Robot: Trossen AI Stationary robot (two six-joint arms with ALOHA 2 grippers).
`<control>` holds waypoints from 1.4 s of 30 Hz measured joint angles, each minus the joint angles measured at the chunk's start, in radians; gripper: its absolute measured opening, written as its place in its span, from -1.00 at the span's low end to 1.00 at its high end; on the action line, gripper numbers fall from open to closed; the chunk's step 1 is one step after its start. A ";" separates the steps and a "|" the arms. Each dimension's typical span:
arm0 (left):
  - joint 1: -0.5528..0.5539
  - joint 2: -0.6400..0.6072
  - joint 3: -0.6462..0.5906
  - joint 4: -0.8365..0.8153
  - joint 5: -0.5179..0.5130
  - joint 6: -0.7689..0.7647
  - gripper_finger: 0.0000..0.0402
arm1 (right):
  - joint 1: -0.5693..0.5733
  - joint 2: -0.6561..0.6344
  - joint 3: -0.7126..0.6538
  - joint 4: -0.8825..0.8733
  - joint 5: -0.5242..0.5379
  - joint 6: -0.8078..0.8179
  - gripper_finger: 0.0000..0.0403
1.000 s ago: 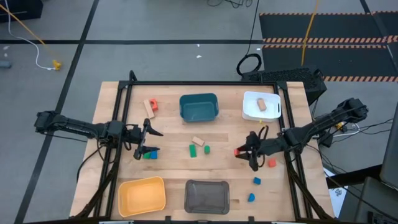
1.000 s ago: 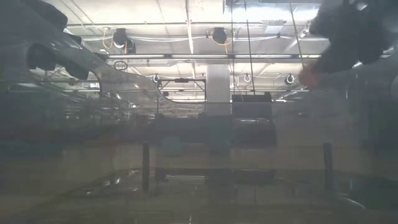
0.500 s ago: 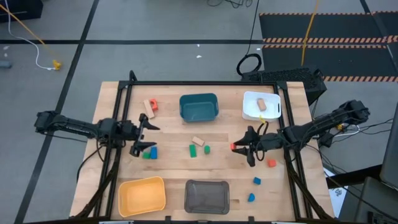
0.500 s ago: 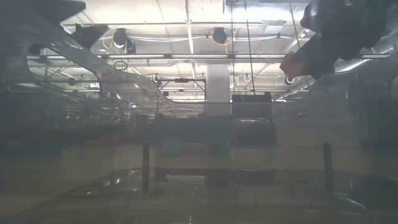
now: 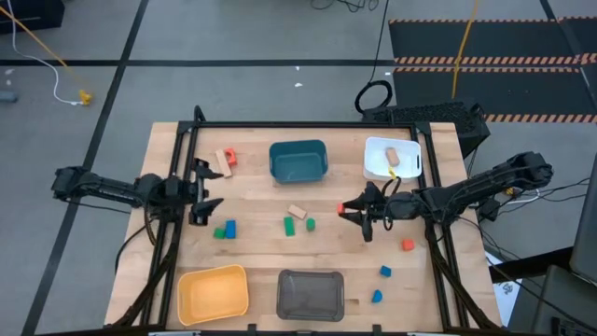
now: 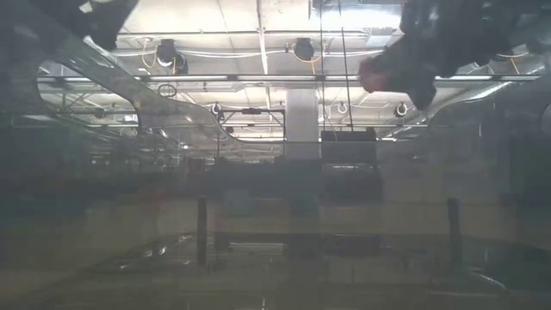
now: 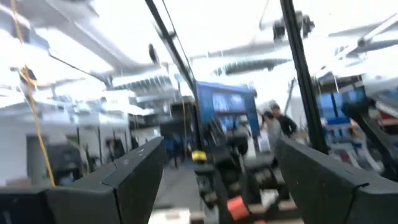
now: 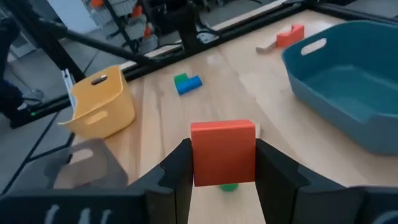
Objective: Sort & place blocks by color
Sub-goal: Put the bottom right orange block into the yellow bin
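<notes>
Holding a red-orange wooden block (image 8: 223, 153) tight between my fingers, my right gripper (image 5: 347, 213) hangs above the middle of the wooden worktop (image 5: 261, 252), so I can carry it to a bin. My left gripper (image 5: 207, 189) waits open, empty, near the left edge.

High view: overhead, straight down, far enough to take in the whole table (image 5: 261, 252), both arms and the floor around. Low view: at tabletop height, level across into the room, murky; arms enter at the top corners. Left wrist view: tilted up off the table, faces the room, two people far off. Right wrist view: close, looks along the tabletop past a red block (image 8: 223, 152) to the teal bin (image 8: 348, 87) and yellow bin (image 8: 102, 102), both shared with the high view.
</notes>
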 joint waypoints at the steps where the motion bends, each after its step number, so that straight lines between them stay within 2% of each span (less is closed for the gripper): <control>1: 0.000 0.000 0.000 0.017 0.000 0.000 0.53 | -0.006 0.004 0.000 0.005 0.000 0.000 -0.41; 4: 0.000 0.000 0.000 0.034 -0.006 0.001 0.53 | -0.020 0.018 0.000 0.003 0.000 0.007 -0.40; 9: 0.000 0.001 0.000 0.009 -0.071 -0.012 0.53 | -0.025 0.036 0.000 0.001 -0.001 0.009 -0.40; 17: 0.000 0.001 0.000 0.004 -0.072 -0.115 0.53 | -0.024 0.043 0.000 0.002 -0.002 -0.017 -0.40; 21: 0.000 0.001 0.000 0.006 -0.094 -0.030 0.53 | -0.024 0.043 0.000 0.002 -0.002 -0.019 -0.39; 32: 0.000 0.001 0.000 0.006 -0.098 -0.106 0.53 | -0.024 0.043 0.000 0.002 -0.002 -0.017 -0.39; 38: 0.000 0.001 0.000 0.006 -0.098 -0.094 0.53 | -0.024 0.043 0.000 0.001 -0.002 -0.017 -0.39; 42: 0.000 0.001 0.000 0.023 -0.098 -0.025 0.53 | -0.024 0.043 0.000 0.001 -0.002 -0.016 -0.39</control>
